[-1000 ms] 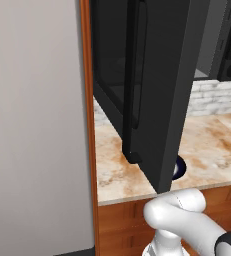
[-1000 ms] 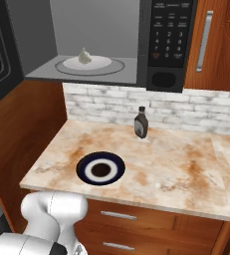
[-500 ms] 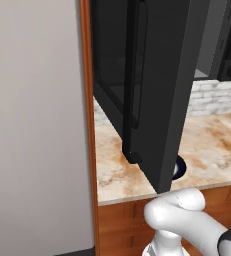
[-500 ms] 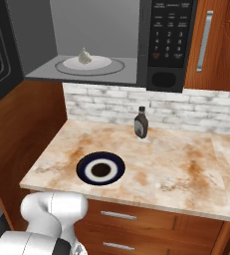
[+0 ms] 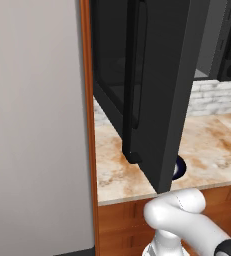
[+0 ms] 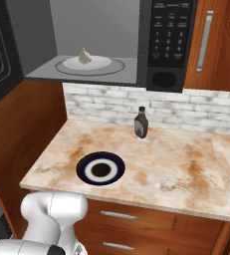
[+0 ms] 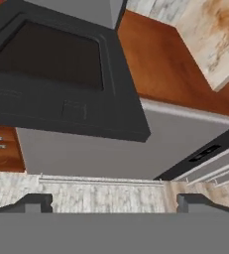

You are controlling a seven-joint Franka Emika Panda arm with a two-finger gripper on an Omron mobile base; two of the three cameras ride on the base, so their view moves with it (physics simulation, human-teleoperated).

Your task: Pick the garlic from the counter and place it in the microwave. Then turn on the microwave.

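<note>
End effector spread wide | pointed whitish garlic inside boxy black microwave

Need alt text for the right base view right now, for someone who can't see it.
The garlic sits on the turntable plate inside the open microwave. Below, the counter holds a dark sauce bottle near the brick wall and a blue-rimmed dish near the front.

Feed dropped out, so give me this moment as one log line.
garlic: on microwave turntable | door: open | claw: open, empty | microwave: not started
</note>
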